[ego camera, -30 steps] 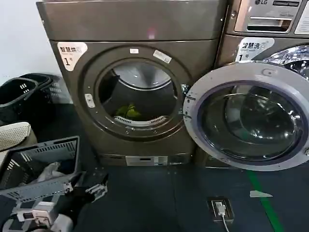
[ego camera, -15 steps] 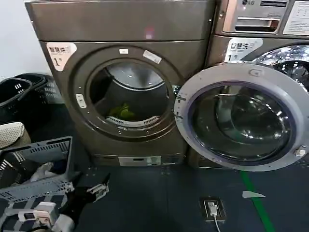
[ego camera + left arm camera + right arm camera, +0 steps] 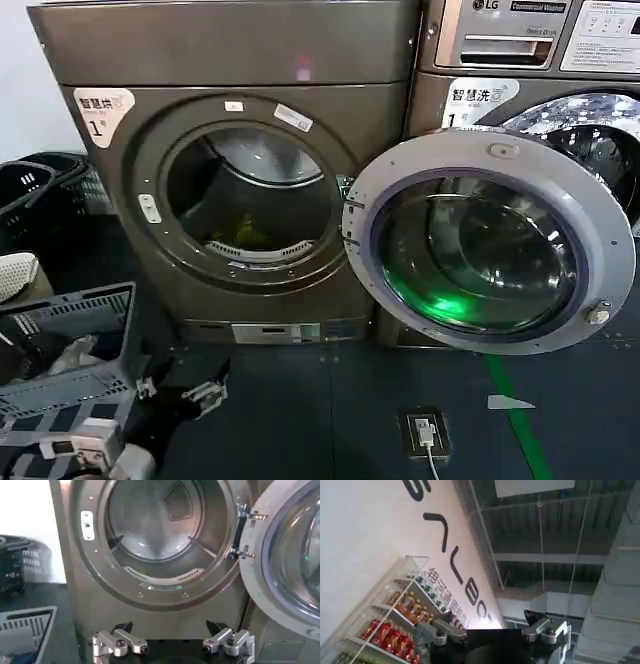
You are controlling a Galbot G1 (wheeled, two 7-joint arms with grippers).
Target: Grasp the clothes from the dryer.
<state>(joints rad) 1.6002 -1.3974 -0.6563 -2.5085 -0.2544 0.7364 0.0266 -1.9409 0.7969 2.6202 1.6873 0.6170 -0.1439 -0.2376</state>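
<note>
The dryer is the bronze-grey machine with a "1" sticker. Its round door is swung open to the right. The clothes, a small yellow-green piece, lie at the bottom of the drum just behind the porthole rim. My left gripper hangs low above the floor, in front of and below the porthole, open and holding nothing. In the left wrist view the left gripper faces the dryer's drum with its jaws wide apart. My right gripper is open, pointing up toward a ceiling and a wall.
A grey basket with white cloth stands on the floor beside my left arm. Black baskets sit left of the dryer. An LG machine stands behind the open door. A floor socket and a green floor line lie at right.
The head view has shifted, so the dryer and door now sit further left in the frame. A green reflection has appeared on the door glass. The left gripper stays low and open.
</note>
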